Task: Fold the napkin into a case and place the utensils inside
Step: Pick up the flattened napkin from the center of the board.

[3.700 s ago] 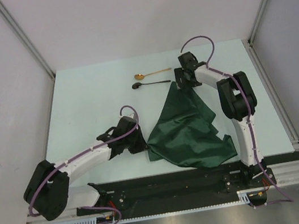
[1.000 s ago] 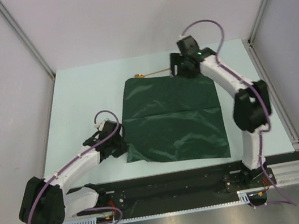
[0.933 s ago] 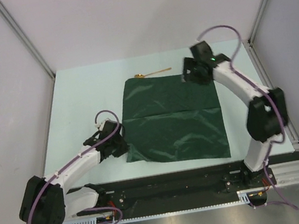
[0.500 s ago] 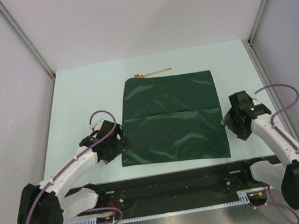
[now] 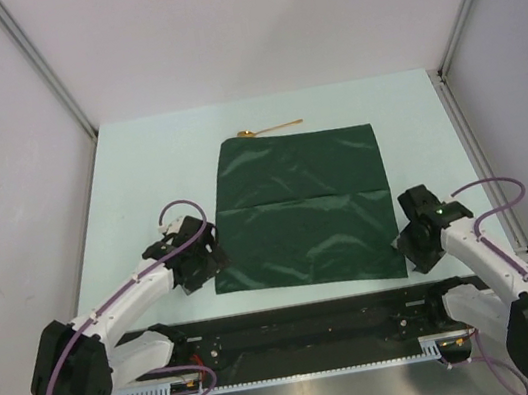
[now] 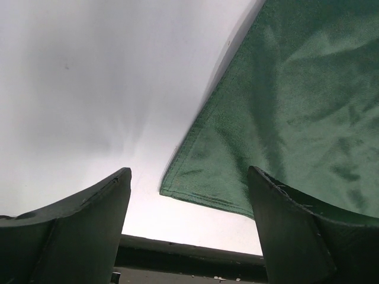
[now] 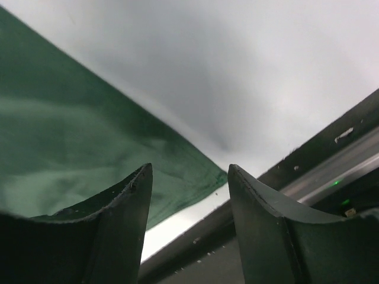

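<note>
First fold coming: left gripper (image 6: 189,177) and right gripper (image 7: 189,168) gape unclenched, each straddling a corner of the napkin (image 5: 302,211), so pinch next.

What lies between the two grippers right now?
The napkin, spread flat: its near edge runs from the left gripper to the right gripper, as the top view shows.

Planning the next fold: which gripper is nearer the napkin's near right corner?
Right. The right gripper is at that corner of the napkin; the left gripper is at the near left corner.
</note>
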